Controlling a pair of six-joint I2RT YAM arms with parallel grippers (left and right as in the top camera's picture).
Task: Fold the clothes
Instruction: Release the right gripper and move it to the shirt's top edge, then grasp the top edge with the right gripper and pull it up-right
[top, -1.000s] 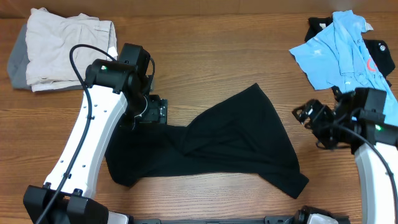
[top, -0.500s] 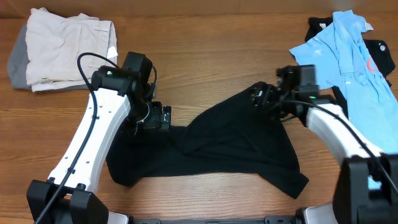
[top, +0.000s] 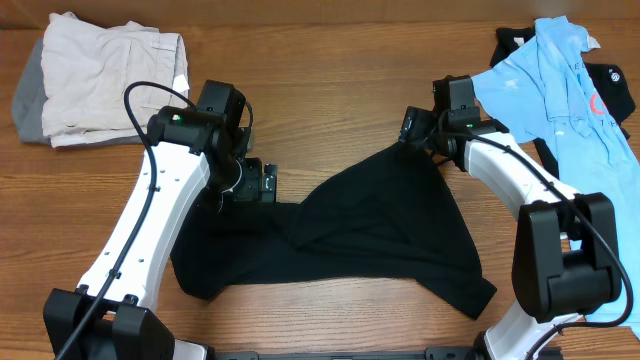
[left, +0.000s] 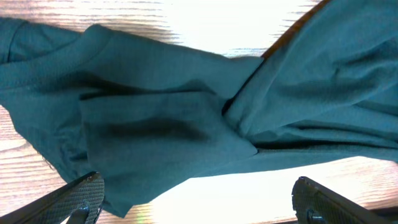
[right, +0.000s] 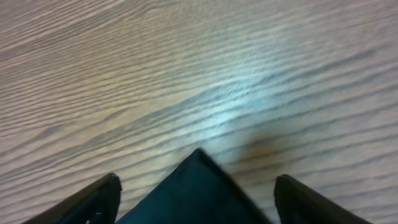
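The black shirt (top: 370, 225) lies crumpled and spread across the middle of the table. My left gripper (top: 256, 186) is open over the shirt's upper left edge. In the left wrist view its fingers (left: 199, 202) stand wide apart, with bunched shirt fabric (left: 186, 118) just ahead of them. My right gripper (top: 413, 128) is open at the shirt's pointed top corner. In the right wrist view that corner (right: 198, 180) lies between the spread fingers (right: 198, 202), not pinched. The light blue polo (top: 545, 80) lies at the far right.
A folded beige garment (top: 105, 70) on a grey one (top: 25, 100) sits at the back left. Another dark garment (top: 610, 85) lies under the polo. Bare wooden table (top: 320, 70) stretches along the back.
My right arm has swung from the right edge up and left to the black shirt's top corner. My left gripper has barely moved. The shirt has not moved.
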